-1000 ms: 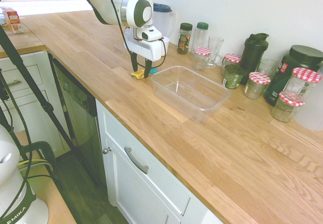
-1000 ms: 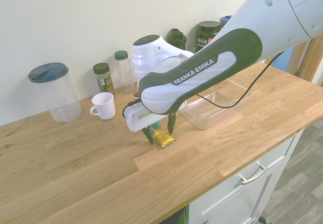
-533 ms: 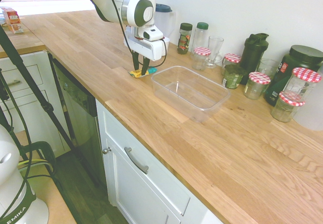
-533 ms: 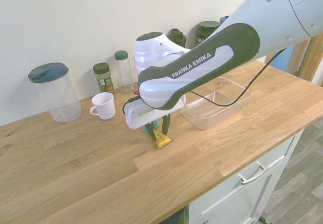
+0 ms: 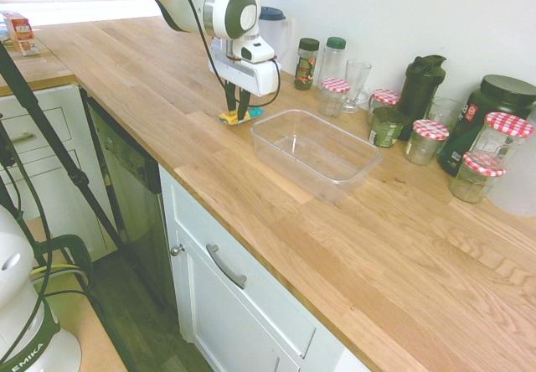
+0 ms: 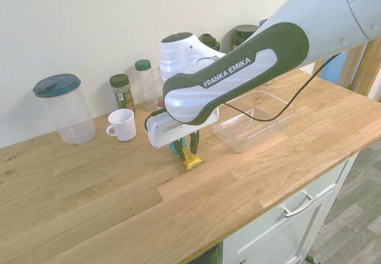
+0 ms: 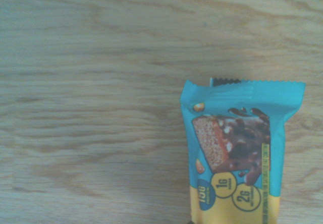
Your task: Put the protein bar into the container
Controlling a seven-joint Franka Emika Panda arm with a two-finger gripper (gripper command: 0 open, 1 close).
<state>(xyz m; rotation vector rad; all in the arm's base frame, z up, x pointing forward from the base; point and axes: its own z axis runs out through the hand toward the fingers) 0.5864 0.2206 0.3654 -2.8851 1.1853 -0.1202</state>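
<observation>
The protein bar (image 5: 235, 117) is a small flat wrapper, yellow with a teal end, just left of the container (image 5: 316, 153), a clear shallow plastic tub on the wooden counter. My gripper (image 5: 234, 111) points straight down and is shut on the protein bar. In the second exterior view the protein bar (image 6: 189, 157) hangs between the closed fingers with its yellow end close to the wood, the gripper (image 6: 186, 149) standing left of the container (image 6: 256, 121). The wrist view shows the protein bar (image 7: 237, 158) from close by, teal end outward, over bare wood.
Behind the tub stand spice jars (image 5: 306, 62), a drinking glass (image 5: 356, 84), several jars with red-checked lids (image 5: 429, 141) and dark shaker bottles (image 5: 420, 87). A white mug (image 6: 122, 124) and a lidded clear canister (image 6: 62, 108) stand behind the gripper. The counter edge (image 5: 209, 200) runs along the front.
The fingers have closed from wide open onto the protein bar. The bar now sits pinched between them, and the hand has risen slightly.
</observation>
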